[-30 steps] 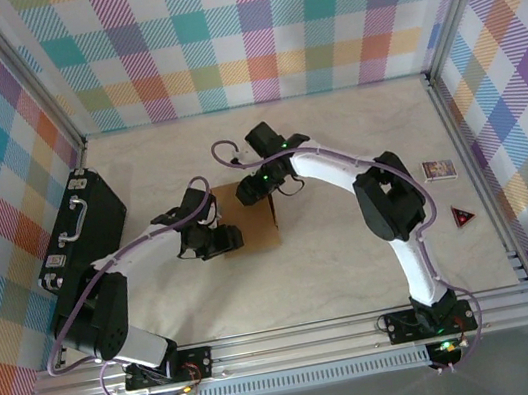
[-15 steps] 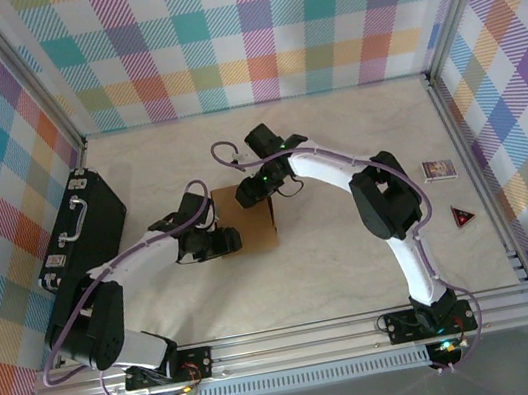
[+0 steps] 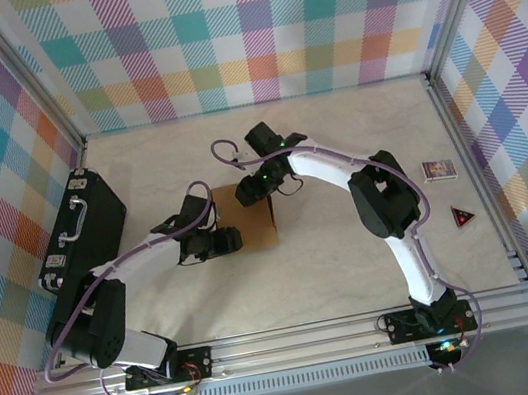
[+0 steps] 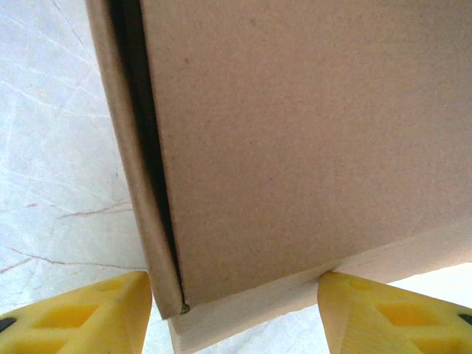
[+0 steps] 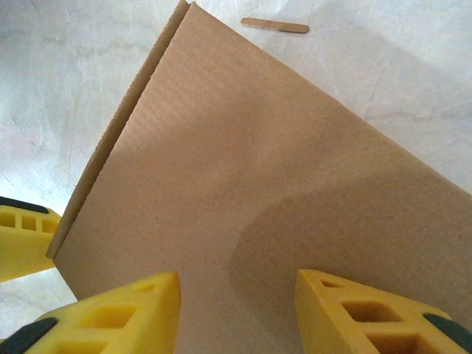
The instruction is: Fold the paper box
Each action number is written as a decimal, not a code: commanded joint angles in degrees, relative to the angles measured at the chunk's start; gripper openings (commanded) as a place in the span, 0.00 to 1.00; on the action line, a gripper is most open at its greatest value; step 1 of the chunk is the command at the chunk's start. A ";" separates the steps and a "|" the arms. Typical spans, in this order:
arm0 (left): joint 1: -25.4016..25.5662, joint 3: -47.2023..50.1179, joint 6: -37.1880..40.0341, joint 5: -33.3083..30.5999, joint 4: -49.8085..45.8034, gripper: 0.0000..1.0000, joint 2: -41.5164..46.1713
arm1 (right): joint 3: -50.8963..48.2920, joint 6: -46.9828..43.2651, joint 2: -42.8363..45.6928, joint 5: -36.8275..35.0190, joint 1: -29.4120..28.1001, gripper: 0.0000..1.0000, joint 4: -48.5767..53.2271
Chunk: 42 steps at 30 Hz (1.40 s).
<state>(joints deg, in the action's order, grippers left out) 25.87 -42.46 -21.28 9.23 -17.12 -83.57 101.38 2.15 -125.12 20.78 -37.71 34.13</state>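
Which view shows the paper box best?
Right wrist view: the paper box is large, one broad panel and two edges clear. Left wrist view shows a panel with a dark gap along one edge; top external view shows it small, partly covered.

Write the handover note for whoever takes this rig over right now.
Left gripper: jaws part open at the box's lower corner, spread along the edge; no grip.
Right gripper: jaws apart, tips at the box's broad face, nothing between them.
Box: mid-table, between the two grippers; black case off to the left.
Done: the cardboard stands as a box shape.
Left: one side panel gapes, with a dark slit along its edge; probably press it shut, then check the other flaps.
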 commanded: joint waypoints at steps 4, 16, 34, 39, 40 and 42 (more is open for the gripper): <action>0.56 0.98 2.20 -10.90 2.49 0.62 -2.08 | 0.73 -0.70 -3.10 2.21 -0.52 0.46 5.37; 1.42 0.67 5.44 -13.01 5.68 0.66 -3.13 | 3.36 -1.35 -3.18 1.63 -0.43 0.46 7.02; 1.43 0.27 6.25 -12.49 4.80 0.66 -3.19 | 11.85 -4.98 -3.96 -11.63 3.39 0.59 0.78; 1.38 0.18 6.29 -12.49 4.82 0.65 -3.18 | 19.35 -7.33 -10.04 -11.41 4.75 0.63 4.59; 1.43 0.20 6.25 -12.49 4.81 0.66 -3.17 | 20.27 -8.77 -10.86 -11.73 4.84 0.64 4.92; 1.39 0.11 6.27 -12.82 4.89 0.65 -3.09 | 22.39 -10.15 -12.56 -11.92 5.01 0.65 5.18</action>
<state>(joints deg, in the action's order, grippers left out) 26.92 -42.52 -15.57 -2.68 -10.83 -86.54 120.64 -4.38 -135.28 9.21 -32.93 36.77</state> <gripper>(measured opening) 0.655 0.646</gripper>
